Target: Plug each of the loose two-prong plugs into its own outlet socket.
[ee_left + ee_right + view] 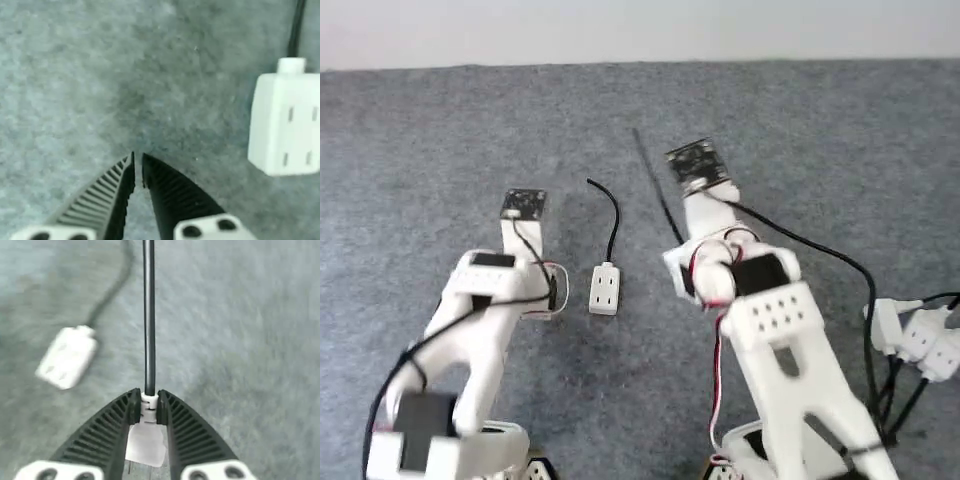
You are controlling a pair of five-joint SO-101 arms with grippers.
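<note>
Nearest in the high view, the left arm [470, 330] and the right arm [785, 340] are stood side by side on the grey desk [420, 130], both stretched away from their bases. Just beside the right arm, at the edge of the view, a cluster of white connector pieces [920, 335] on black leads is laid.

A little farther out, the left pincer [138, 167] is held over bare desk. It is all but closed, with only a thin slit to be seen between its ribbed black fingers [172, 195], and nothing is gripped in it. The outlet socket [605, 288] is laid flat between the two arms, slots upward, near the left pincer yet apart from it.

The right pincer [148, 401] is clamped on a white plug [145, 442], whose body is caught between the fingers with its collar at the tips. The plug is held apart from the outlet socket, which is seen off to one side of it in the right wrist view.

Farther still, the socket cord [613, 225] is curved away from the far end of the outlet socket. The plug cord [148, 315] is run straight out from the tips of the right pincer, across the desk toward its far side.
</note>
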